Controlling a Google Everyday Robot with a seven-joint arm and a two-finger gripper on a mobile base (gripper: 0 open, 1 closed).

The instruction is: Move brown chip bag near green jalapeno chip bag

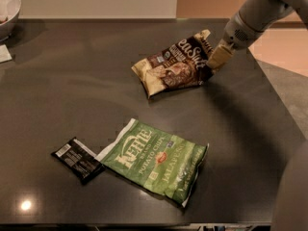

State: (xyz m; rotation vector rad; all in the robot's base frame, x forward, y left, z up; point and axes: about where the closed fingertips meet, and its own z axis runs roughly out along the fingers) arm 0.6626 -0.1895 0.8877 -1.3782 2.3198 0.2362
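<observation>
- The gripper (pixel 219 57) sits toward the far right corner of the dark tabletop (pixel 72 81). It is at the end of a grey arm (pixel 255 13) that reaches in from the upper right.
- The gripper's cream tip is against the right end of the brown chip bag (pixel 175 66). From this view I cannot tell whether it is clamped on the bag or only pressed against it.
- The brown chip bag lies in the far right part of the table, slanted. Its cream left end points toward the middle of the table. Its right end, by the gripper, is turned up toward the far edge. White "Sea Salt" script shows on its dark face.
- The green jalapeno chip bag (pixel 156 160) lies flat near the front edge, about midway along it and angled. Its white "Kettle" lettering faces up.
- The two chip bags are well apart, with bare table between them.
- A small black packet (pixel 77 159) lies just beside the green bag's left end seam, toward the front left corner. It is touching or nearly touching the bag.
- A white bowl (pixel 7 8) stands at the far left corner, cut off by the frame.
- A scrap of white paper (pixel 4 54) lies at the left edge below the bowl.
</observation>
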